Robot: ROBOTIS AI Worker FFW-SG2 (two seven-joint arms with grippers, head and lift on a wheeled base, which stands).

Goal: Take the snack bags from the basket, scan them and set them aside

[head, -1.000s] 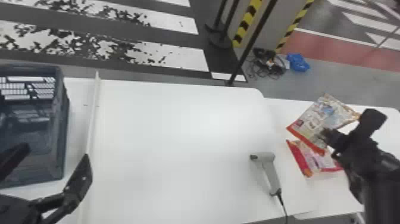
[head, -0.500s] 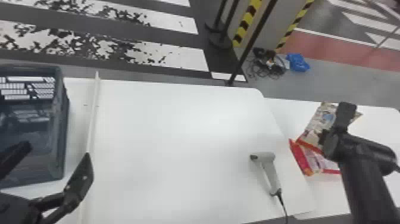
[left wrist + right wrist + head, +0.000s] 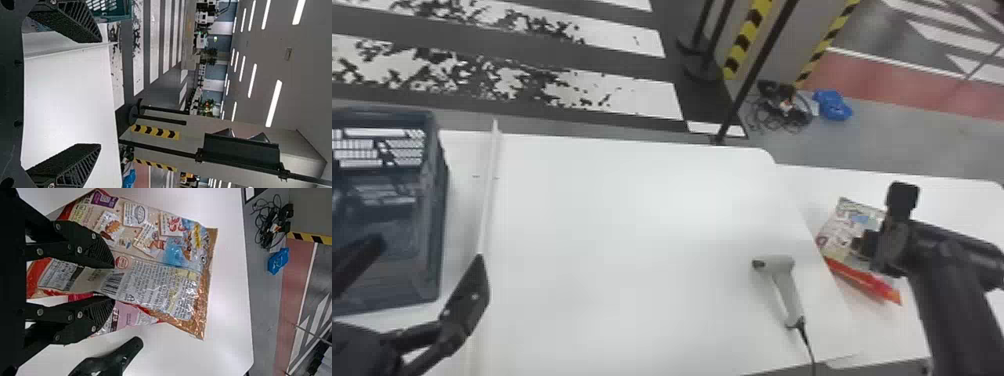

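Head view shows my right gripper (image 3: 861, 246) low over side table (image 3: 952, 205), letting go of the upper snack bag (image 3: 842, 225); red bag (image 3: 867, 284) is beneath. White surface continues until far edge. Left gripper (image 3: 429, 252) is open, near basket (image 3: 434, 200).

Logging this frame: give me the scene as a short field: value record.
basket: at the left
scanner: on table, left of the bags, not held
beige bag: being let go by right gripper
pink bag: partly covered by beige bag
left gripper: jaws open, by basket
right gripper: jaws opening to release beige bag
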